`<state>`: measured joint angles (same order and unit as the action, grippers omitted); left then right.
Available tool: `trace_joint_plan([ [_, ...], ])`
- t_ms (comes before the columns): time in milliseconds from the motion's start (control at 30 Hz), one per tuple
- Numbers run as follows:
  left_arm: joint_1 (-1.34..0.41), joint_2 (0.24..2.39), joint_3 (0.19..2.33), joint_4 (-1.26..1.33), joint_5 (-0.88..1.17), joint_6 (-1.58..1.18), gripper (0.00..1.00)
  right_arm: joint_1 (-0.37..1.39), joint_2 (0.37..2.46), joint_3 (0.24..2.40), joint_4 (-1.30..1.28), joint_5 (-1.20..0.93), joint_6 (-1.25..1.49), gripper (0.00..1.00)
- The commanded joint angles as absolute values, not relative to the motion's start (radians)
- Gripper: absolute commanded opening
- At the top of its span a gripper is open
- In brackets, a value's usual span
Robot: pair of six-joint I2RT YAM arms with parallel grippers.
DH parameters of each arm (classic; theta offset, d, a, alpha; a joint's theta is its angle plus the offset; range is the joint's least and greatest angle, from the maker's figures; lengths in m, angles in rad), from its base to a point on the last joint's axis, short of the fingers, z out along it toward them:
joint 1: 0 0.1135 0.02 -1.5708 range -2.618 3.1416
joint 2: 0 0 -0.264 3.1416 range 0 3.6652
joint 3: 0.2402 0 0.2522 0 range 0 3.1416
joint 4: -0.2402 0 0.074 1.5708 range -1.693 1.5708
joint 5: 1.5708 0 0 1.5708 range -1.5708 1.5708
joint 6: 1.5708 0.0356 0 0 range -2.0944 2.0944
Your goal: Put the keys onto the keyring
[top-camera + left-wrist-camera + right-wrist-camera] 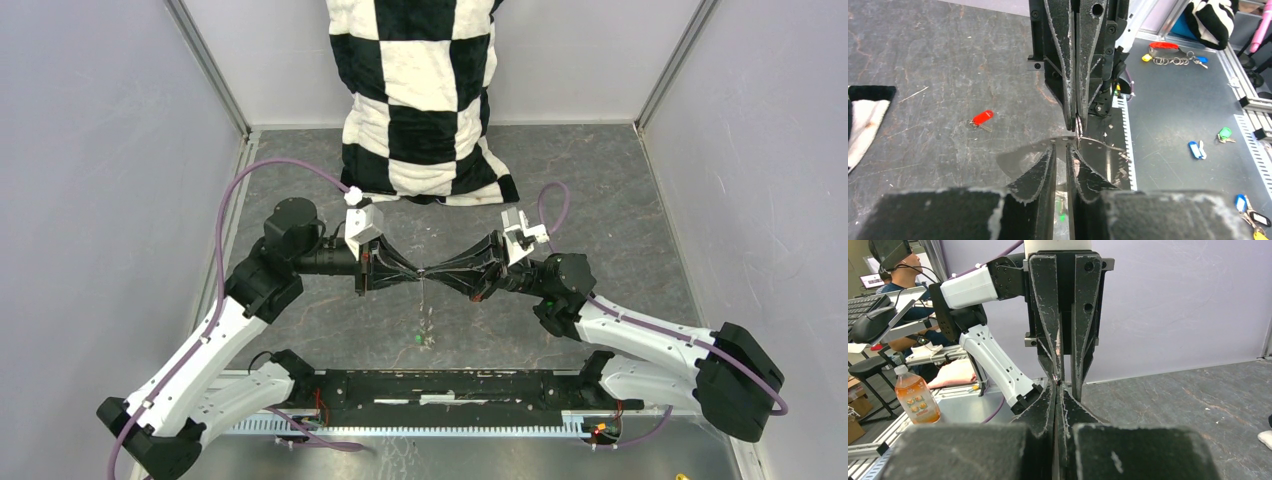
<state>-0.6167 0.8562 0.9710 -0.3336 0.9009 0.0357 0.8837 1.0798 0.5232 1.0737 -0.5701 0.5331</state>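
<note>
**Containers**
- Bottle (915, 400): clear plastic, white cap, orange liquid to the shoulder. Stands off the bench (600, 200), in the room bkgd of the R wrist view.

**Arms, L to R**
- L arm: base at near-L corner, elbow raised, forearm level and pointing R.
- L gripper (415, 272): over mid-bench. Fingers (1040, 175) a slit apart with the wire at their tips. Can't tell if pinched.
- Keyring (424, 310): thin wire, hangs from where the two tips meet, above bench centre.
- Green key (415, 340): at the ring's low end, below the tips. Threaded or not: can't tell.
- Red key (982, 118): flat on the bench, alone, on the far-edge side of the grippers, well apart from the ring.
- R gripper (432, 272): tip to tip w/ the L gripper. Fingers pressed together, clamping the wire.
- R arm: base at near-R corner, mirrors the L arm, forearm pointing L.

**Misc**
- Checked pillow (425, 100): B/W, at mid far edge.
- Spare tagged keys (1195, 149): on the metal plate past the near edge.
</note>
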Motion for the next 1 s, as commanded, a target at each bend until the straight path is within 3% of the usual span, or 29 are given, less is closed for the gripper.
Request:
trace_joint_plan([
  [0,-0.618,0.858,0.981,-0.317,0.977,0.007,0.17,0.885,1.079,0.531,1.132,-0.543,0.520,0.01],
  [133,-0.618,0.869,0.986,-0.357,0.973,0.047,0.10,0.888,1.078,0.532,1.126,-0.543,0.517,0.01],
  [367,-0.618,0.875,1.007,-0.352,0.982,0.043,0.25,0.895,1.086,0.534,1.117,-0.541,0.507,0.00],
  [700,-0.618,0.872,1.005,-0.350,0.985,0.068,0.26,0.905,1.101,0.551,1.108,-0.556,0.501,0.00],
  [767,-0.618,0.873,1.006,-0.357,0.991,0.081,0.24,0.905,1.103,0.553,1.108,-0.556,0.499,0.00],
  [900,-0.618,0.881,1.025,-0.410,1.007,0.151,0.03,0.909,1.106,0.558,1.108,-0.558,0.498,0.01],
  [967,-0.618,0.882,1.032,-0.431,0.998,0.180,0.02,0.910,1.104,0.558,1.106,-0.561,0.498,0.01],
])
